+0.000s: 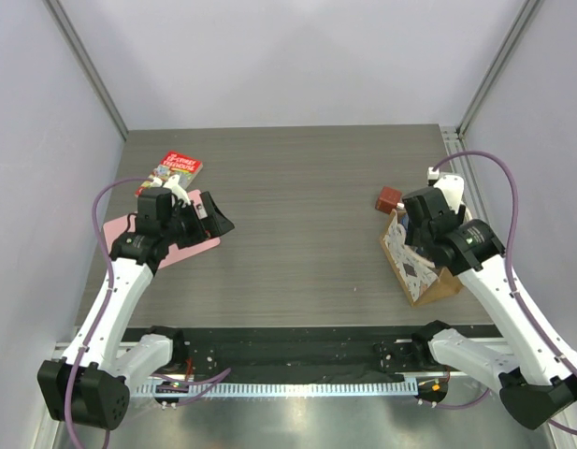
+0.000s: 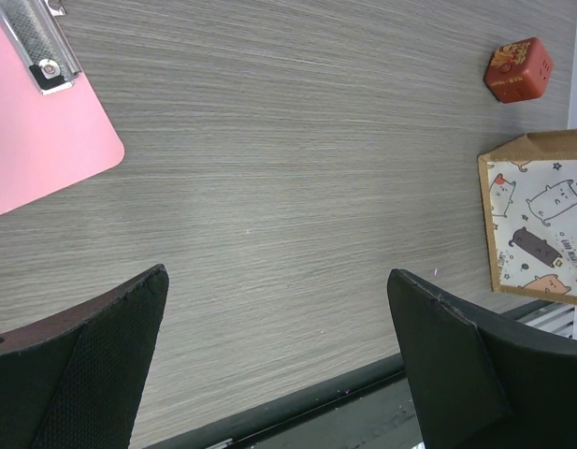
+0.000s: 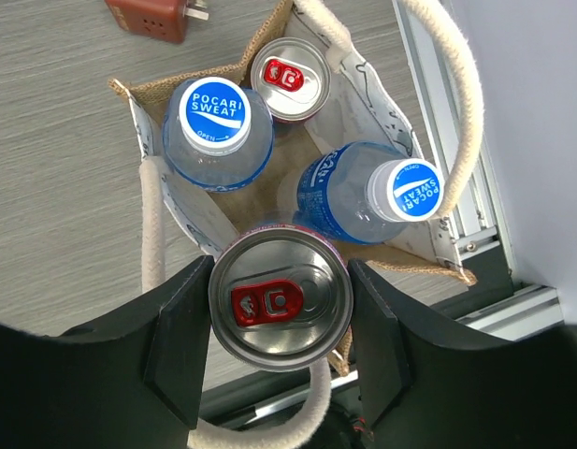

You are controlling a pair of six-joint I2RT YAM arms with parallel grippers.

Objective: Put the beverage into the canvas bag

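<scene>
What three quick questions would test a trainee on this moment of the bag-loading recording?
1. True or false: the left gripper is shut on the pink clipboard.
2. Not counting the drink being held, how many drinks are inside the canvas bag? A) one B) three C) five
3. Fill in: the right gripper is shut on a ____ with a red tab.
Key:
1. False. Its jaws stand open over the table, apart from the clipboard.
2. B: two Pocari Sweat bottles and the bagged can.
3. Can. The held can is at the bag's near edge.
</scene>
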